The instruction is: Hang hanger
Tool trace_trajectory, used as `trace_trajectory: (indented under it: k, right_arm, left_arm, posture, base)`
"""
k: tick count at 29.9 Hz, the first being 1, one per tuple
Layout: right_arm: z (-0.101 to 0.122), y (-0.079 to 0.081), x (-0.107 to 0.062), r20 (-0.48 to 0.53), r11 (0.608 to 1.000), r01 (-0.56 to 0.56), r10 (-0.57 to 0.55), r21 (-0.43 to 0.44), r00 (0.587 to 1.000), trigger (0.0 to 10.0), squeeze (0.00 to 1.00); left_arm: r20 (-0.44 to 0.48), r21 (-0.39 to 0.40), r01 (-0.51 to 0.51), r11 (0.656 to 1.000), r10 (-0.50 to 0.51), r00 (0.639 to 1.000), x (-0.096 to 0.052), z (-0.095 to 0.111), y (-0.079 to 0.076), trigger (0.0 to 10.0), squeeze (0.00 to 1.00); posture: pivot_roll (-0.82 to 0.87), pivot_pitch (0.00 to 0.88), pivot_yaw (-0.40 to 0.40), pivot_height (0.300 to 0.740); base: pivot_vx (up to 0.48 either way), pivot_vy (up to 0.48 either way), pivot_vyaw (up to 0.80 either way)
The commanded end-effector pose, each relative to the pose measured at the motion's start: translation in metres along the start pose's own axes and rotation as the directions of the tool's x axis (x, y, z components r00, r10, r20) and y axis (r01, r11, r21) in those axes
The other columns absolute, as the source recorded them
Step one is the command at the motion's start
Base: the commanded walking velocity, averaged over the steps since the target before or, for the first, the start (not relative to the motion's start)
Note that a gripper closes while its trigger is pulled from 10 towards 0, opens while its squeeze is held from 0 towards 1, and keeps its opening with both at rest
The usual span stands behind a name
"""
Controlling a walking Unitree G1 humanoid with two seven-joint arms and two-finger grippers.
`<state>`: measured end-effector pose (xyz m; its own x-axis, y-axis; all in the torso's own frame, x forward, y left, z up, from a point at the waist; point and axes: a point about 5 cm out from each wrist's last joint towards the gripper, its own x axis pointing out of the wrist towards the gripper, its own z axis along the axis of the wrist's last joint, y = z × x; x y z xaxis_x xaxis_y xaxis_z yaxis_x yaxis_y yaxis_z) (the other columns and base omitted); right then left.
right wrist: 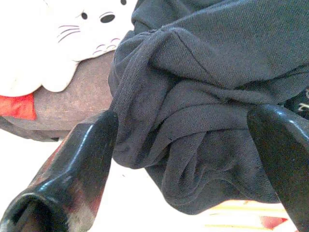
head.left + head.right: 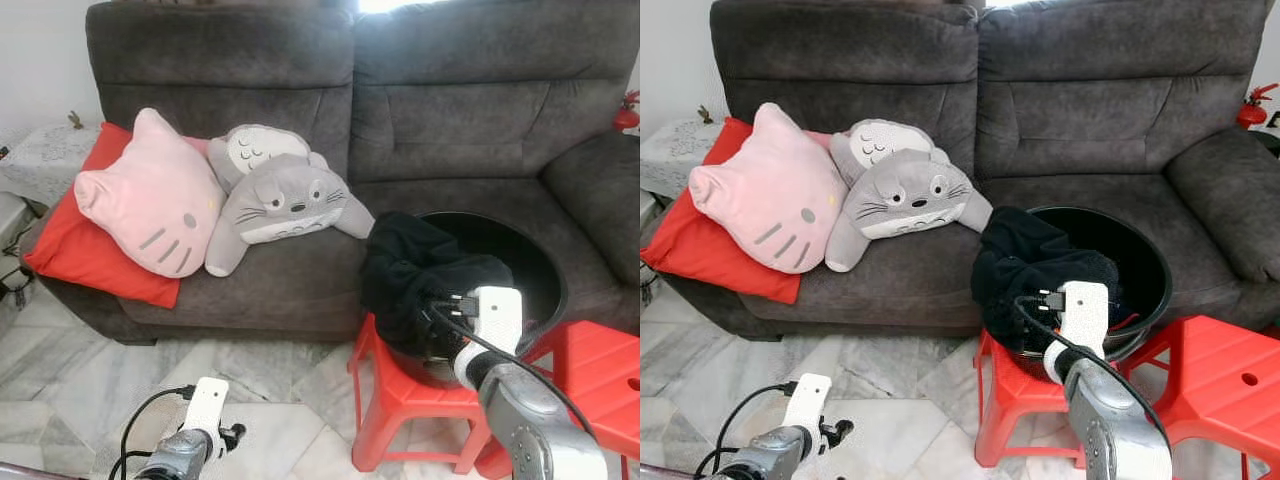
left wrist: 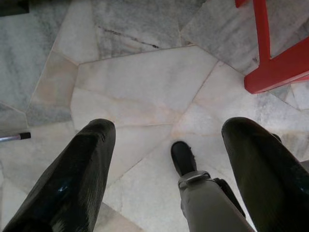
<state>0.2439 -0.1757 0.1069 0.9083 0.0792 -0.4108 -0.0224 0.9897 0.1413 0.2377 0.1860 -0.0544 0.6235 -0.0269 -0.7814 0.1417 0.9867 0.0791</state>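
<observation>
We reach our right pincer (image 1: 183, 145) toward the black cloth (image 2: 415, 270) draped over the near-left rim of the black basin (image 2: 540, 265), fingers (image 1: 82, 159) spread wide on either side of the folds, not closed on them. The basin sits on a red stool (image 2: 400, 395) before the sofa (image 2: 450, 110). We cannot make out the hanger. Our left pincer (image 3: 166, 169) hangs spread over the marble floor (image 3: 140, 82).

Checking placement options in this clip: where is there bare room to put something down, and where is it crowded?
Free: the sofa's right seat cushion between the black basin and the armrest, and the second red stool. Crowded: the left seat, under the pink cat pillow and grey plush; the basin overflows with dark clothing.
</observation>
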Motion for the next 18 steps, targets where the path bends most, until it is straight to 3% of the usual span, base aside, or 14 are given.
trace_trajectory:
  k: [1,5,10,18]
  right_arm:
    - [0.002,-0.002,-0.004,0.006,1.0,0.024,-0.024,-0.001,1.0,10.0,0.0]
    - [0.001,-0.009,-0.004,-0.003,0.997,0.071,-0.071,0.023,0.997,10.0,0.0]
    - [0.005,-0.029,-0.006,0.004,0.968,0.22,-0.222,0.12,0.975,10.0,0.0]
    - [0.001,-0.037,-0.008,0.004,0.952,0.268,-0.271,0.146,0.962,10.0,0.0]
  left_arm:
    - [-0.018,0.004,0.004,1.0,-0.003,1.0,0.0,-0.003,0.001,10.0,0.0]
    - [-0.018,0.007,0.004,1.0,-0.004,1.0,0.0,-0.003,0.001,10.0,0.0]
    - [-0.018,0.007,0.002,1.0,-0.002,1.0,0.0,-0.003,0.002,10.0,0.0]
    - [-0.019,0.01,0.002,1.0,-0.002,1.0,0.0,-0.003,0.002,10.0,0.0]
  posture:
    - [-0.17,0.0,0.035,0.74]
    - [-0.17,0.0,0.037,0.74]
    - [-0.17,0.0,0.037,0.74]
    - [-0.17,0.0,0.037,0.74]
  base:
    - [0.0,0.0,0.0]
    - [0.0,0.0,0.0]
    - [0.0,0.0,0.0]
    - [0.0,0.0,0.0]
